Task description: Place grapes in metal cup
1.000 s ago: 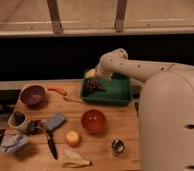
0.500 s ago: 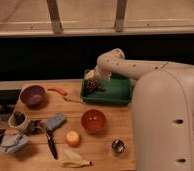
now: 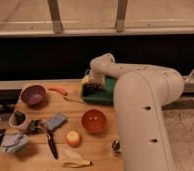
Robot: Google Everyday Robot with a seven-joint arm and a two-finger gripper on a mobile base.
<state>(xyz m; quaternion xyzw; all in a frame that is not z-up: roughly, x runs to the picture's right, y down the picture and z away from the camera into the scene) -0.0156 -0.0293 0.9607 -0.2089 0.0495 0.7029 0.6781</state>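
The robot's white arm (image 3: 140, 105) fills the space right of the orange bowl (image 3: 94, 121) and bends back over the wooden table (image 3: 97, 147) on which the bowl stands. Behind the orange bowl, at the table's far edge, lies a green tray (image 3: 106, 96). A purple bowl (image 3: 33, 94) sits well to the left of the orange bowl and further back. The gripper (image 3: 93, 80) hangs over the tray's left part, behind the orange bowl, right above the grapes (image 3: 93, 88), which lie in the tray; whether it grasps them cannot be told. The metal cup (image 3: 116, 146) stands near the orange bowl, to its front right, partly hidden by the arm and well apart from the grapes.
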